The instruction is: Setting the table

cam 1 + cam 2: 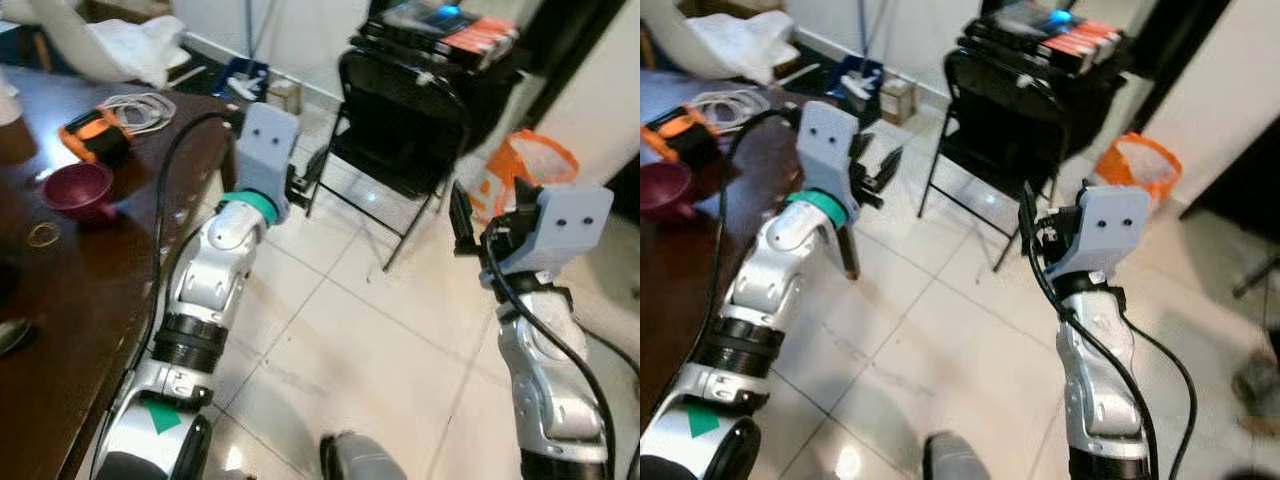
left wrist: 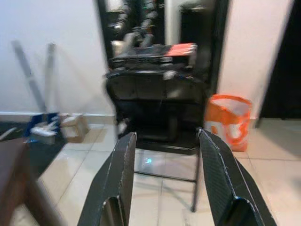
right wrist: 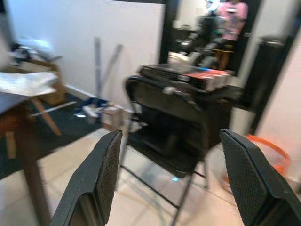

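Dark worktop (image 1: 70, 300) sits off your left; purple bowl (image 1: 77, 188) near its far edge. Left gripper (image 2: 164, 188) and right gripper (image 3: 176, 179): jaws released, empty, facing the folding chair (image 1: 400, 120). Still approach step, I'd say: turn left, reach the bowl.

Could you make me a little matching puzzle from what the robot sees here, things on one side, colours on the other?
Things:
1. bowl
2. folding chair
3. bag
4. table

Colours:
A. orange and white
B. dark brown
C. maroon
D. black

Pairs: 1-C, 2-D, 3-A, 4-B
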